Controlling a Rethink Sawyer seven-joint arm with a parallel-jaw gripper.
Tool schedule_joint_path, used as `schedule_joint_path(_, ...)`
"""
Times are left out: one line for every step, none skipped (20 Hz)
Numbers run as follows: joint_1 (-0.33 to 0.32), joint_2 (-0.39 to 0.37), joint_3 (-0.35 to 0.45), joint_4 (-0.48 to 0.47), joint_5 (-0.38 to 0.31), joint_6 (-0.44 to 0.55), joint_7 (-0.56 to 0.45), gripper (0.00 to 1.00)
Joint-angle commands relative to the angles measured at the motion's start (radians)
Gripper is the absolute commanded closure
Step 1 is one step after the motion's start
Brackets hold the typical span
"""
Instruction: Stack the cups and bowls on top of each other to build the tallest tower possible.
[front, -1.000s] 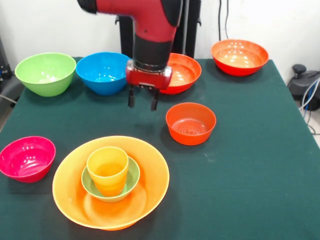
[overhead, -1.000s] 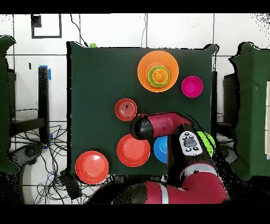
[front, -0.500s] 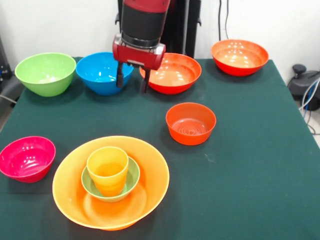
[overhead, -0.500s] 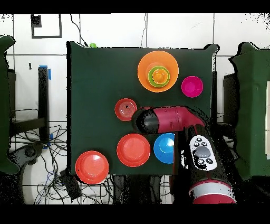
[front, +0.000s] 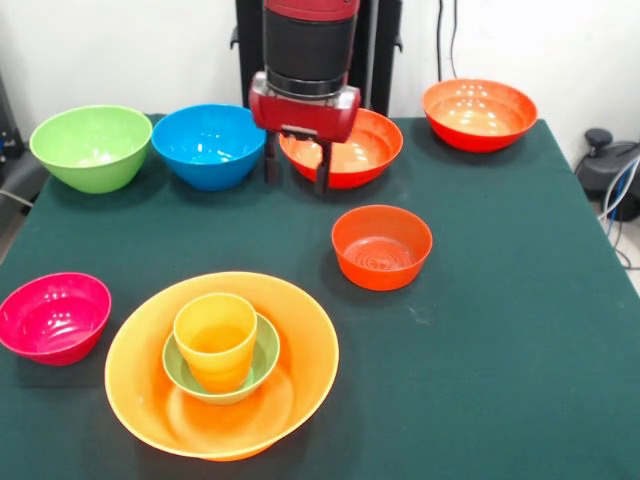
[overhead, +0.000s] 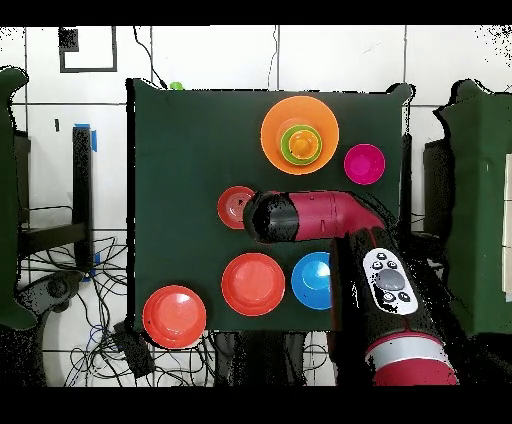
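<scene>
Bowls, eight:
- large orange (front: 300, 350), one
- small green (front: 262, 352), one
- pink (front: 52, 316), one
- large green (front: 90, 147), one
- blue (front: 207, 145), one
- red-orange, three: (front: 381, 246), (front: 360, 148), (front: 479, 114)

Cups, one: yellow (front: 215, 340).

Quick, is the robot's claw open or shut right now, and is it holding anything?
Gripper: open and empty, hanging in the air in front of the red-orange bowl, holding nothing.

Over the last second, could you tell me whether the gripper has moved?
Yes. In the front view the gripper has risen and shifted away from the red-orange bowl at the table's far side, toward the tower.
</scene>
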Motion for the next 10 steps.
schedule_joint_path(0.016, 0.082, 0.130, 0.022, 0.013, -0.066, -0.020, 0.00)
schedule_joint_path(0.015, 0.087, 0.129, 0.020, 0.006, -0.075, -0.020, 0.00)
schedule_joint_path(0.018, 0.090, 0.126, 0.018, -0.001, -0.080, -0.016, 0.00)
schedule_joint_path(0.021, 0.094, 0.122, 0.016, -0.007, -0.085, -0.012, 0.00)
schedule_joint_path(0.026, 0.095, 0.119, 0.012, -0.012, -0.086, -0.010, 0.00)
schedule_joint_path(0.024, 0.095, 0.122, 0.011, -0.012, -0.080, -0.014, 0.00)
schedule_joint_path(0.028, 0.094, 0.120, 0.006, -0.013, -0.074, -0.016, 0.00)
schedule_joint_path(0.029, 0.094, 0.117, 0.000, -0.014, -0.064, -0.021, 0.00)
schedule_joint_path(0.033, 0.102, 0.111, -0.012, -0.018, -0.059, -0.022, 0.00)
schedule_joint_path(0.035, 0.116, 0.106, -0.027, -0.024, -0.054, -0.026, 0.00)
